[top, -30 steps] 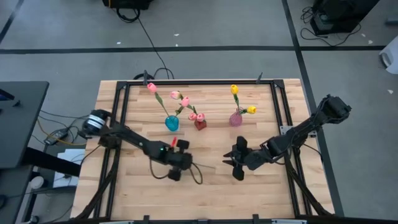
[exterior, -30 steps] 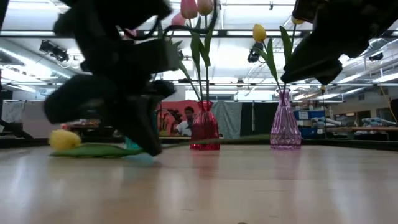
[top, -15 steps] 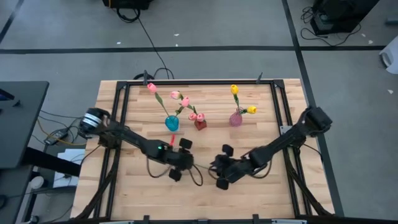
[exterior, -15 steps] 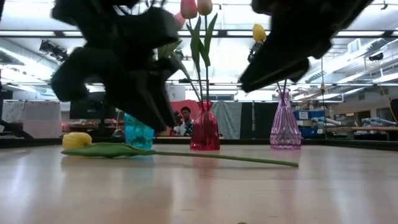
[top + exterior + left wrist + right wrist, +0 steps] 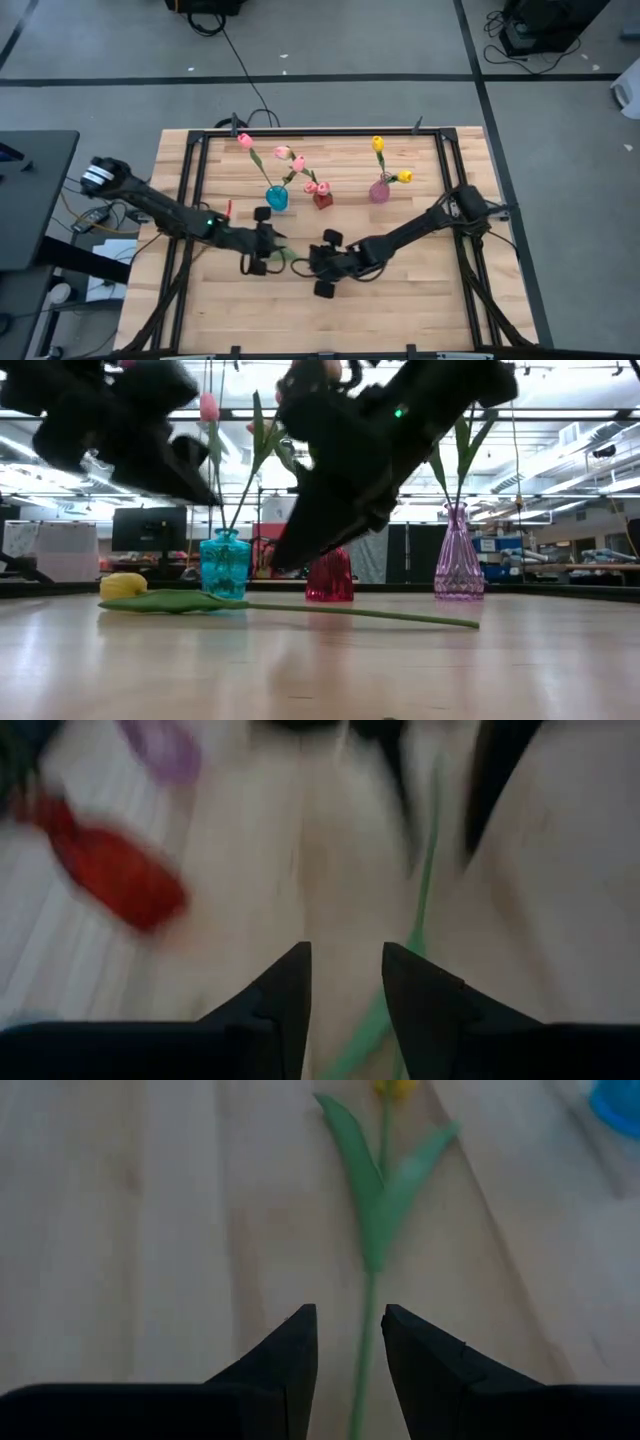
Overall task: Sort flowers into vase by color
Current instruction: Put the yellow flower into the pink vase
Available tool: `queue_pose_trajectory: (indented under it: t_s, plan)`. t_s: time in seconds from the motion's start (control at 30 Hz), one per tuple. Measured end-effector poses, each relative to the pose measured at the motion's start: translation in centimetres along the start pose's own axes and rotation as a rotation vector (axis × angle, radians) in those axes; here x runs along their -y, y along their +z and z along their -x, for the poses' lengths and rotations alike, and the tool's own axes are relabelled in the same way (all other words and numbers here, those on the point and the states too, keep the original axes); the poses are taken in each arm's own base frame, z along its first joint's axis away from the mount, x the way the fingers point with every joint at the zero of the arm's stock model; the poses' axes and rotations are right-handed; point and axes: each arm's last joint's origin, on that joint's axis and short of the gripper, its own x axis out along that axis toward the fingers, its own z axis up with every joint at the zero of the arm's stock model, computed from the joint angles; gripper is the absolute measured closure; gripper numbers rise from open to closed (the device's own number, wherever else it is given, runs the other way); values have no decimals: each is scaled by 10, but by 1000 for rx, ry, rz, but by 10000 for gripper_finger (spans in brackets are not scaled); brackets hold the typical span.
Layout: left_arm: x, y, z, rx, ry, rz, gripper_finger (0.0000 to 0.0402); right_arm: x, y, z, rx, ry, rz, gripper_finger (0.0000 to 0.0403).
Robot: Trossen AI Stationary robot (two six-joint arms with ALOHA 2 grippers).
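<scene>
Above the table (image 5: 420, 300), the right gripper (image 5: 348, 1342) hovered open over a loose yellow tulip (image 5: 290, 606). Next it likely needed to close on the stem, while the left gripper (image 5: 345, 985) waited nearby, open.

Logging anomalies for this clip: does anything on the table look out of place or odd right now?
One yellow tulip lies flat on the table in front of the blue vase, while the other flowers stand in vases. The right end effector hangs over its stem, open; the left end effector is nearby, also open. Nothing looks spilled or broken.

loose flower (image 5: 290, 606) lies on table (image 5: 420, 300); before three vases (image 5: 322, 199); between both tools
</scene>
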Motion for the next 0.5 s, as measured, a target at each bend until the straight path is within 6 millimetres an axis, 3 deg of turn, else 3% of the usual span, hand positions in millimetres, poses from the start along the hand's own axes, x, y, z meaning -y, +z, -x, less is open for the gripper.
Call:
queue_pose_trajectory:
  t_s: [0.2,0.5]
  plan:
    - [-3,-2,24,255,-40,41,270,-7,12,-21,-68,-53,66,273]
    - [-14,-15,56,382,-17,119,270,2,16,-46,-83,-82,101,273]
